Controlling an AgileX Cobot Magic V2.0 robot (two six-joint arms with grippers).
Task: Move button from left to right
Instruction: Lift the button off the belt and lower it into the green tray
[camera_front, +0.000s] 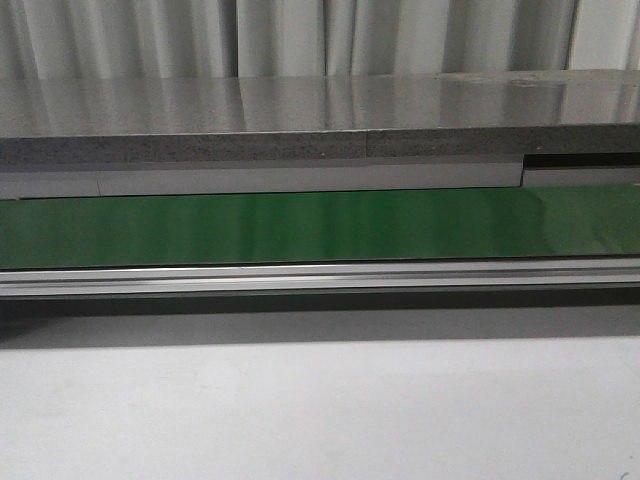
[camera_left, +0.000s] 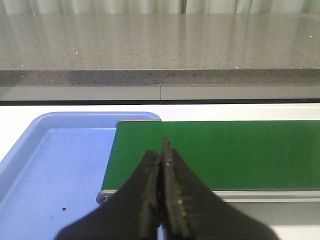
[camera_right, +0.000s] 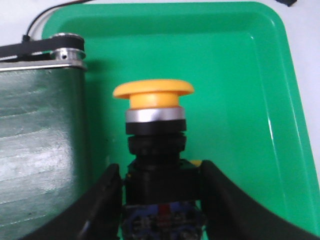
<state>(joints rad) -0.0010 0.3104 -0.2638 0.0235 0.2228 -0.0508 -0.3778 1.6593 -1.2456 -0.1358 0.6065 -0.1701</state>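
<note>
Neither gripper shows in the front view. It takes in only a glossy green conveyor belt (camera_front: 320, 225) running across the width, edged at the near side by a ribbed aluminium rail (camera_front: 320, 278). Behind the belt rises a speckled grey stone counter (camera_front: 300, 110) with a polished, reflective top, backed by pale pleated curtains (camera_front: 300, 35). In front lies a plain matte white table (camera_front: 320, 410).

Left wrist view: the left gripper (camera_left: 162, 165) has its two black, wedge-shaped fingers pressed flat together with nothing between them. Beyond them sits the end of the green belt, its roller end (camera_left: 104, 198) showing at the corner, and just beside that a smooth light-blue plastic tray (camera_left: 30, 145) with rounded corners and a few dark specks on its floor. The same grey counter crosses the background.

Right wrist view: the right gripper (camera_right: 161, 200) clamps the button (camera_right: 155, 125) by its black blocky body, one black finger (camera_right: 97, 205) on each side. The button stands upright, its round yellow mushroom head on top, a bright metal ring beneath it, and blue and red marks low on the body. It is held over a shiny green plastic tray (camera_right: 240, 75) with a raised rim. Beside that tray the belt's end shows a metal roller (camera_right: 67, 52) and a black drive band.
</note>
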